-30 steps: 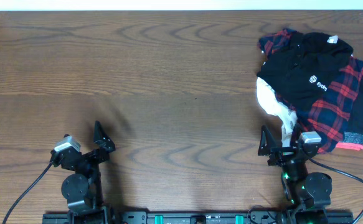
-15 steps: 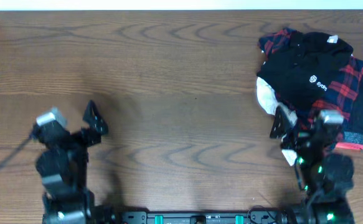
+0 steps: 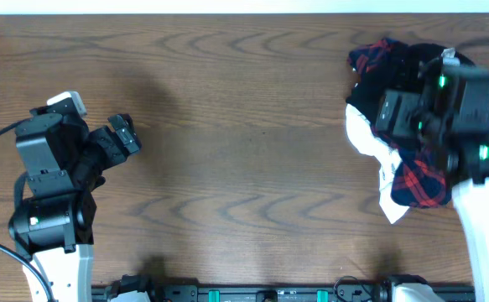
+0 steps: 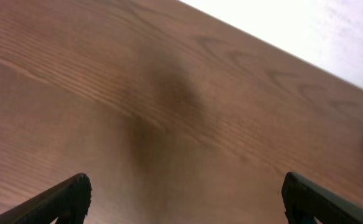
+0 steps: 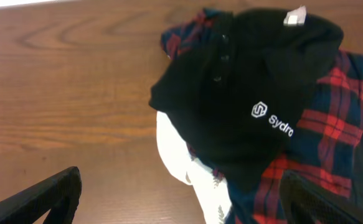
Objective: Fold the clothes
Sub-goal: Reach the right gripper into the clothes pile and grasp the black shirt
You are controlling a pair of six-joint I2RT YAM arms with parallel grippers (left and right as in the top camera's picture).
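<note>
The clothes (image 3: 363, 99) lie in an unfolded heap at the upper right of the overhead frame, on the brown wooden tabletop (image 3: 244, 109). On top is a black top (image 5: 243, 87) with a small white logo (image 5: 273, 119) and a row of buttons. Beneath it a red-and-navy plaid garment (image 5: 330, 127) spreads to the right, and a white garment (image 5: 184, 155) pokes out at the heap's left edge. The right claw (image 5: 181, 202) hovers over the heap with its fingers spread wide apart, holding nothing. At the left of the overhead frame, well apart from the clothes, the left claw (image 4: 184, 199) also stands wide apart over bare wood, empty
</note>
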